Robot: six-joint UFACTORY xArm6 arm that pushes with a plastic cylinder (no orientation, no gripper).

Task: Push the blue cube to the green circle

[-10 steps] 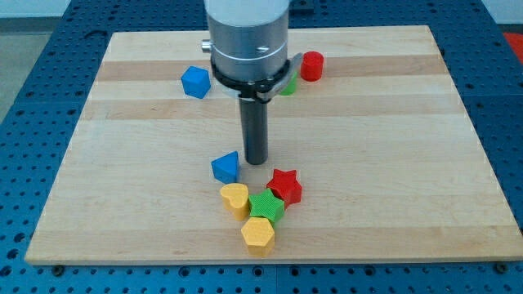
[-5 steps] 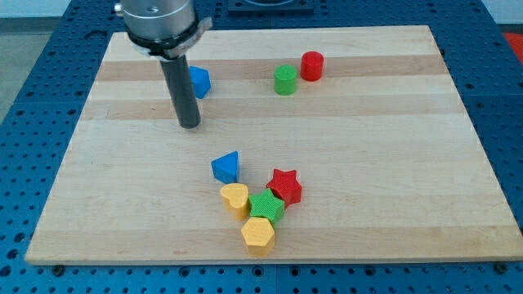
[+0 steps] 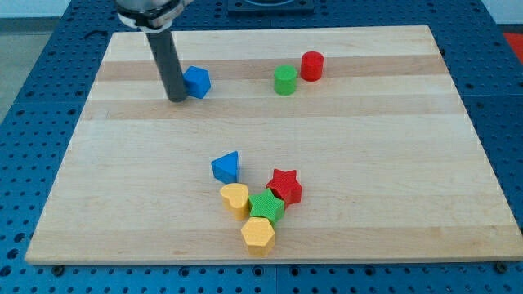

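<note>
The blue cube (image 3: pixel 197 82) sits near the view's top left on the wooden board (image 3: pixel 368 163). The green circle (image 3: pixel 285 80), a short green cylinder, stands to its right, with a gap of bare board between them. My tip (image 3: pixel 176 99) rests on the board right at the blue cube's left side, touching or nearly touching it. The dark rod rises from there out of the view's top.
A red cylinder (image 3: pixel 311 65) stands just right of the green circle. Lower in the middle lie a blue triangular block (image 3: pixel 226 167), a red star (image 3: pixel 285 186), a yellow heart (image 3: pixel 235 198), a green star (image 3: pixel 266 207) and a yellow hexagon (image 3: pixel 258 234).
My tip has moved from the board's middle, near the blue triangular block, up and left to the blue cube's left side. No block has visibly moved.
</note>
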